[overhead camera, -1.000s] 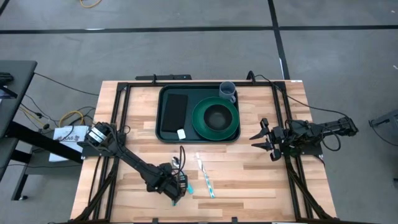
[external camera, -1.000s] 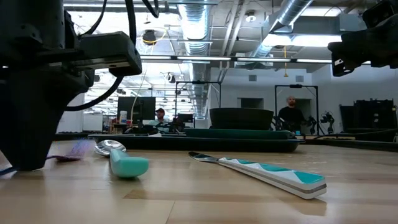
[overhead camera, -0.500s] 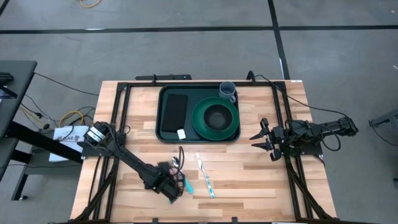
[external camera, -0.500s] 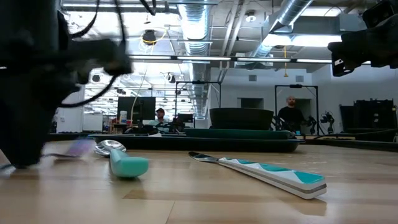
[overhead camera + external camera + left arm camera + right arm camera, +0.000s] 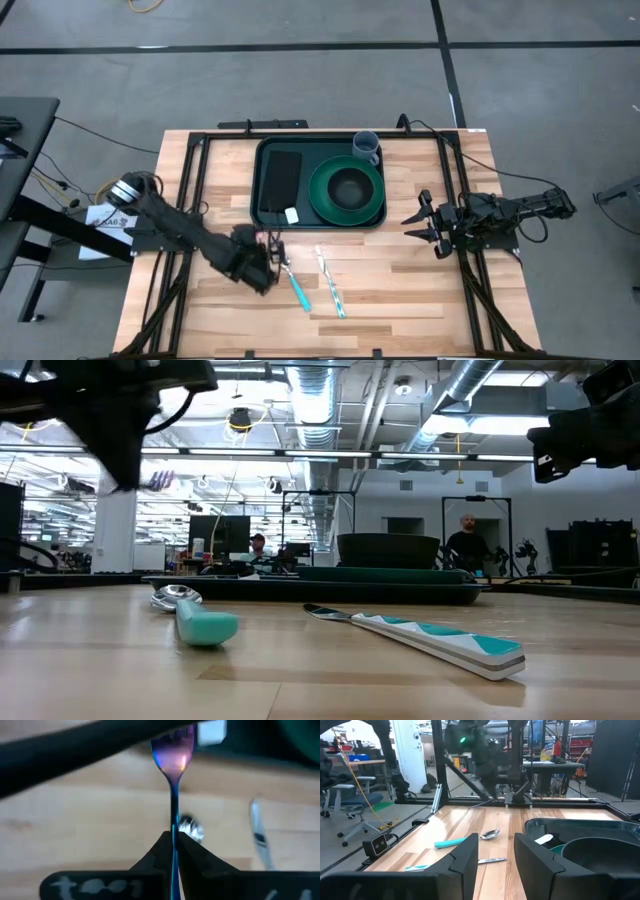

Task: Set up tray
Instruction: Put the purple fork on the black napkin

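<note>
Left wrist: hand [image 5: 174, 851] gripping fork [image 5: 173, 757].

Robotics lab / open industrial workspace.
Exposed ceiling ducts [image 5: 470, 390] and strip lights, grey concrete floor [image 5: 300, 80] with taped lines, loose cables. Wooden worktop [image 5: 390, 280] in a black metal frame. Beyond it: monitors [image 5: 222, 532], office chairs [image 5: 357, 802], more black rigs, people [image 5: 467, 540] standing in the background.

Left gripper [image 5: 172, 840] has lifted the fork [image 5: 173, 760] (off table).
</note>
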You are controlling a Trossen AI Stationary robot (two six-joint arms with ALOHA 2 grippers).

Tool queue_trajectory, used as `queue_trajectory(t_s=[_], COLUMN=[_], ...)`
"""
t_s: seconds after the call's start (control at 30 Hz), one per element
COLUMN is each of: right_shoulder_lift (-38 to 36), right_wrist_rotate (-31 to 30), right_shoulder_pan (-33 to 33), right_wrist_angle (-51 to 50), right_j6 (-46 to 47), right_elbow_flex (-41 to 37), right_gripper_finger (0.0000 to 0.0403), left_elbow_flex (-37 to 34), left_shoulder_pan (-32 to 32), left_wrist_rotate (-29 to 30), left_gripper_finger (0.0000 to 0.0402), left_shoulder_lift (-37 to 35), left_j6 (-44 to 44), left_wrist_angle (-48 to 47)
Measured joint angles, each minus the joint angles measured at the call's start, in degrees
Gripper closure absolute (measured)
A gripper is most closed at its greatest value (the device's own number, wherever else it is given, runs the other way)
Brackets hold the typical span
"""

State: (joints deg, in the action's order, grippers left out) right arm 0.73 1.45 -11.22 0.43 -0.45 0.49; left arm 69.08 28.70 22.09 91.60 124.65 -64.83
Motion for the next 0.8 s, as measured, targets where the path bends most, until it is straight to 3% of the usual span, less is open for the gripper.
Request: queue_trajectory(t_s=[0.3, 0.63, 0.8], right_shoulder_lift=[0.0, 0.0, 0.0], right_wrist_rotate=[-0.01, -0.02, -0.02], right_shoulder_pan=[0.02, 0.0, 0.0], right_wrist_angle=[0.0, 0.0, 0.0], right_j6=[0.0, 0.0, 0.0], right_elbow_flex=[0.0, 0.0, 0.0], right_gripper_finger=[0.0285, 0.0285, 0.0285], left_elbow_flex=[0.05, 0.13, 0.13], left_shoulder_pan=[-16.77, -41.26, -51.7], left_wrist_rotate=[2.11, -5.45, -8.93], left_gripper_finger=[0.0401, 0.0401, 0.0401], left_shoulder_lift=[-7.44, -7.92, -7.97], left_j6=[-19.87, -51.5, -63.34], left_wrist_angle=[-1.89, 4.49, 7.26])
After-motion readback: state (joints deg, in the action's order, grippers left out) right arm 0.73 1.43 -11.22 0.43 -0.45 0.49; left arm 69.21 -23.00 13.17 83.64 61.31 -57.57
